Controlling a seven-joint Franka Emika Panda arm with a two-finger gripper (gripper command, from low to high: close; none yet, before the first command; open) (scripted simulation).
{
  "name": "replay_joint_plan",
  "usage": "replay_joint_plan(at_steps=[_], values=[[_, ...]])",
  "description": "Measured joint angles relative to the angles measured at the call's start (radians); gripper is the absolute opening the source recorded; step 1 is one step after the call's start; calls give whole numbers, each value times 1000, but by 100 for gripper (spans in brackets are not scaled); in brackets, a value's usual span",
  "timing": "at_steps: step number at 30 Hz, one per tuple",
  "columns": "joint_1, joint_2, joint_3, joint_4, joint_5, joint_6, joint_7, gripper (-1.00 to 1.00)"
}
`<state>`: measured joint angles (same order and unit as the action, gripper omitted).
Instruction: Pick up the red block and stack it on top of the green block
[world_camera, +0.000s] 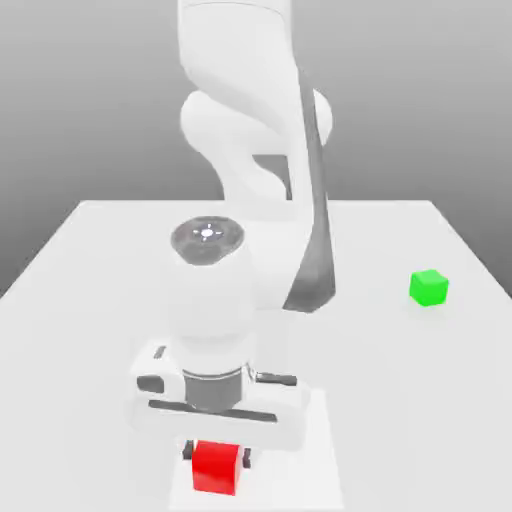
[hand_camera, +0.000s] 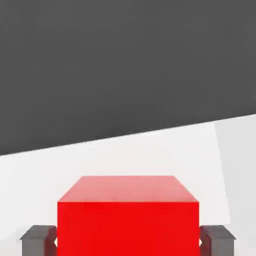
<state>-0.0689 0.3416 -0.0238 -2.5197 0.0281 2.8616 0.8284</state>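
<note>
The red block (world_camera: 216, 467) rests on the white table near its front edge, directly under my hand. My gripper (world_camera: 216, 458) reaches down over it, one finger against each side of the cube. In the hand view the red block (hand_camera: 128, 215) sits between the two grey fingertips (hand_camera: 37, 240), which press on its side faces, so the gripper is shut on it. The green block (world_camera: 429, 287) stands alone on the table toward the exterior view's right, well apart from the gripper.
The white arm's links (world_camera: 270, 180) rise behind the hand at the table's middle. The white table (world_camera: 90, 300) stretches between the two blocks, with its front edge close below the red block.
</note>
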Motion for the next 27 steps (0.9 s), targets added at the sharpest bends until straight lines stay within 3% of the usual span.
replay_joint_plan(at_steps=[3, 8, 11, 16, 27], values=[[-1, 4, 1, 0, -1, 3, 1, -100], [3, -151, -4, -24, -13, -128, 9, -100], [58, -217, 85, -59, 13, -155, -57, -100], [272, -309, 237, -128, 92, -172, -215, -100], [721, -502, 443, -281, 244, -202, -552, -100]])
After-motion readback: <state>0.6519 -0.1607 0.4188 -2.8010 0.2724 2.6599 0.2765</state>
